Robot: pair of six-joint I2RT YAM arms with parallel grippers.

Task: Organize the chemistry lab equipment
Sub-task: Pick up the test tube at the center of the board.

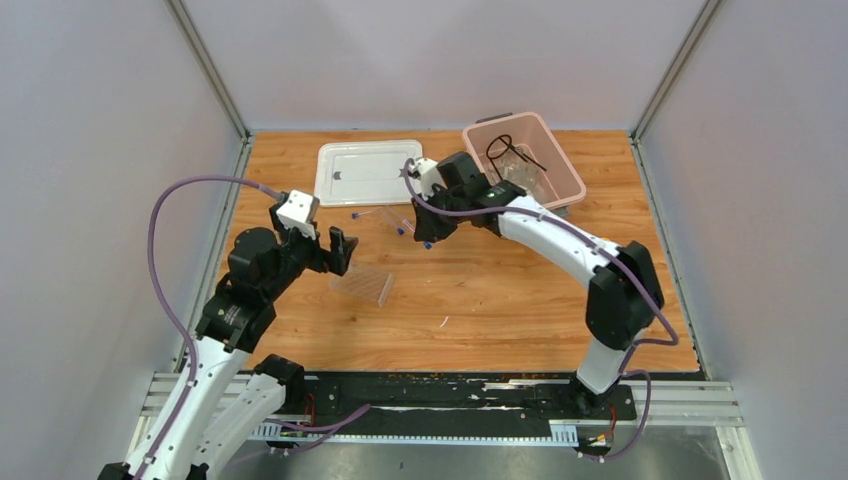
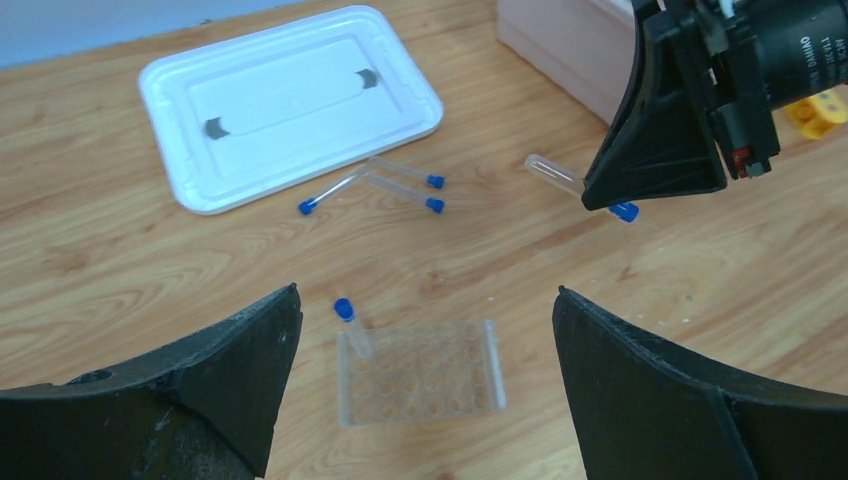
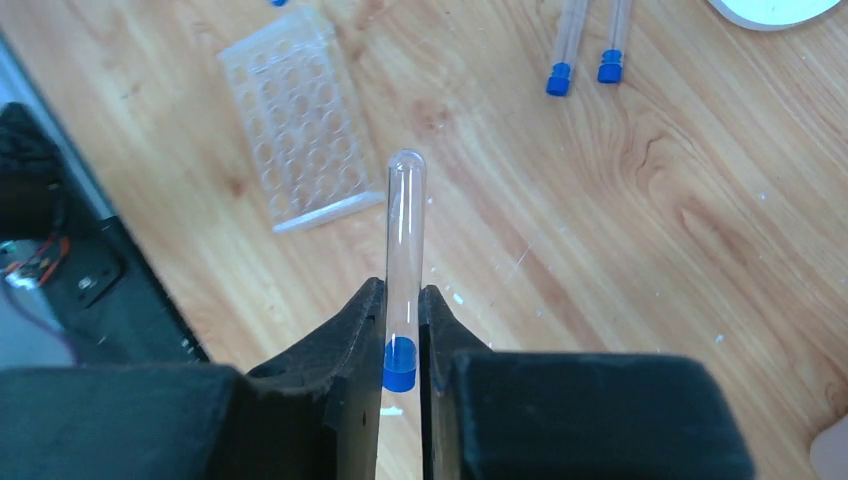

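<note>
The clear tube rack (image 1: 362, 285) lies on the table left of centre, with one blue-capped tube (image 2: 350, 325) standing in a corner hole. My left gripper (image 2: 425, 291) is open and empty, high above the table. My right gripper (image 3: 402, 310) is shut on a blue-capped tube (image 3: 404, 230) near its cap and holds it above the table, right of the rack (image 3: 300, 120). Three more tubes (image 2: 405, 195) lie loose by the lid. The black wire tripod (image 1: 510, 150) and clear bags (image 1: 532, 178) sit inside the pink bin.
The pink bin (image 1: 505, 120) stands at the back right. Its white lid (image 1: 365, 170) lies flat at the back left, also seen in the left wrist view (image 2: 290, 100). A small yellow-orange object (image 2: 820, 110) lies beside the bin. The enclosure walls close off the back and both sides.
</note>
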